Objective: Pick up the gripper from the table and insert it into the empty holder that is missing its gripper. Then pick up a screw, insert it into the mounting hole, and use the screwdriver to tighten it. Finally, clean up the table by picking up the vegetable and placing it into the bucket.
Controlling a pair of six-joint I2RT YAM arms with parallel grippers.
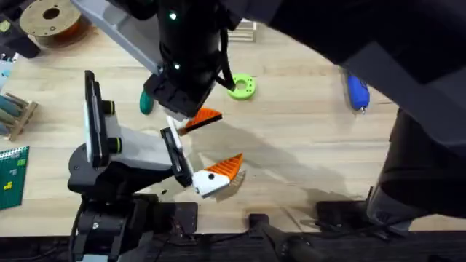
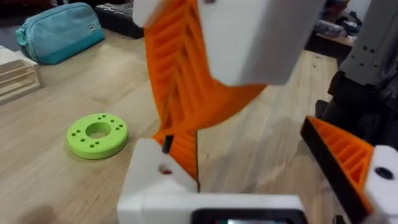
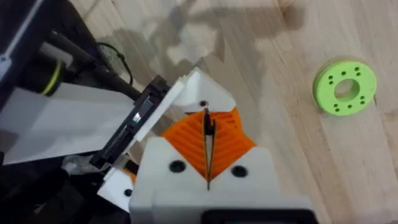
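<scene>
My left gripper (image 1: 218, 142) (image 2: 261, 155) is open at the table's front left, its jaw carrying the white holder (image 1: 175, 137) (image 2: 155, 183) (image 3: 205, 99) and an orange-tipped twin (image 1: 224, 169) (image 2: 345, 152). My right gripper (image 1: 188, 113) (image 3: 207, 143) reaches across from the right and is shut on a small black screw. The screw is just above the holder's mounting hole (image 2: 165, 169); the small orange gripper already sits in the holder. The dark green vegetable (image 1: 148, 102) lies just left of the right gripper. The blue screwdriver (image 1: 357, 92) lies far right. The bucket is out of view.
A bright green ring (image 1: 242, 86) (image 2: 97, 134) (image 3: 345, 87) lies just beyond the grippers. A brown spool (image 1: 49, 18) sits at the back left, a wooden rack (image 1: 14, 113) and a green board (image 1: 11, 175) at the left edge. Bare wood lies between ring and screwdriver.
</scene>
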